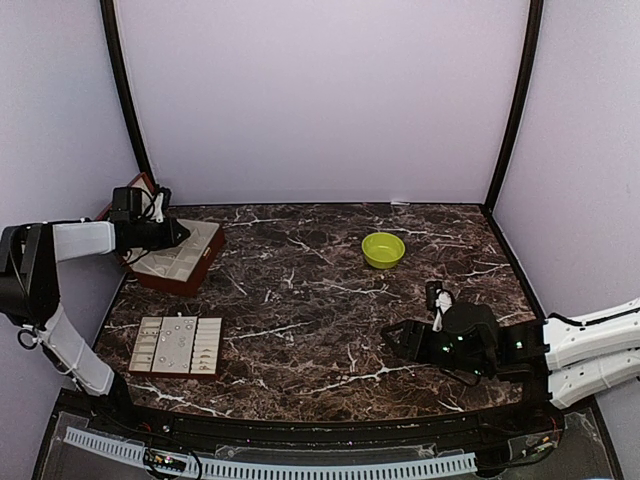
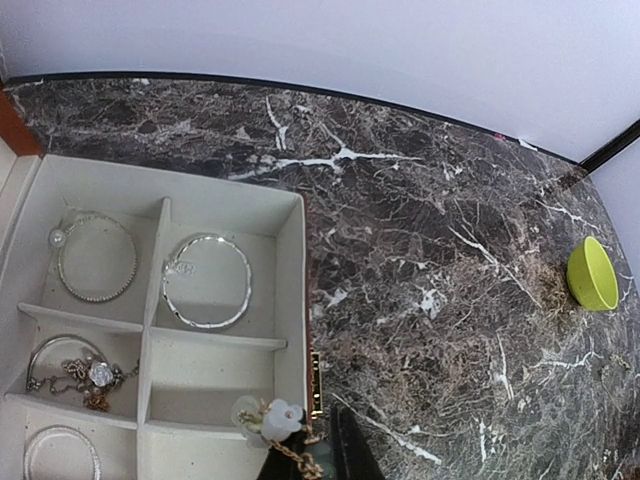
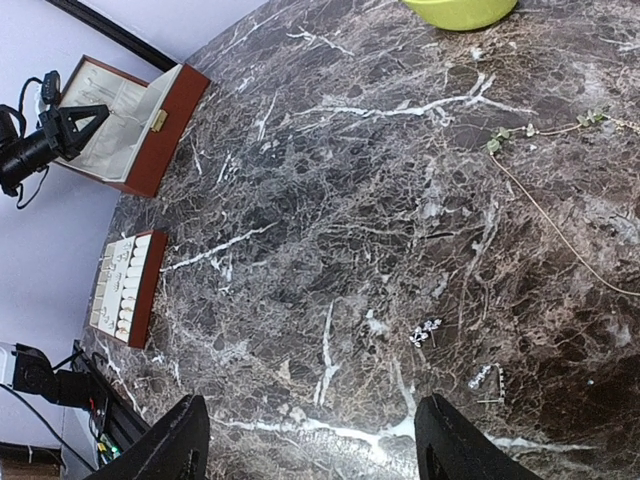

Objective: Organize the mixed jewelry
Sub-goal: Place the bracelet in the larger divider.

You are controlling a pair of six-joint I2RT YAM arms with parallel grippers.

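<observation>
The left gripper point(image 2: 312, 458) is almost wholly cropped by the bottom edge, only the pale flower piece point(image 2: 272, 420) pinched at its tip showing; beside it a bracelet point(image 2: 60, 452) is half cut off; ahead of the right gripper point(image 3: 315, 440), tiny pale pieces point(image 3: 425, 332) are too small to name (studs, perhaps); farther ahead the bowl point(image 3: 460, 10) is cropped.

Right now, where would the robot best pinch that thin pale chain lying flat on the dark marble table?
On the thin pale chain, probably the straight middle stretch, from straight above, jaws across the strand: it lies flat, so no side gives purchase.
</observation>
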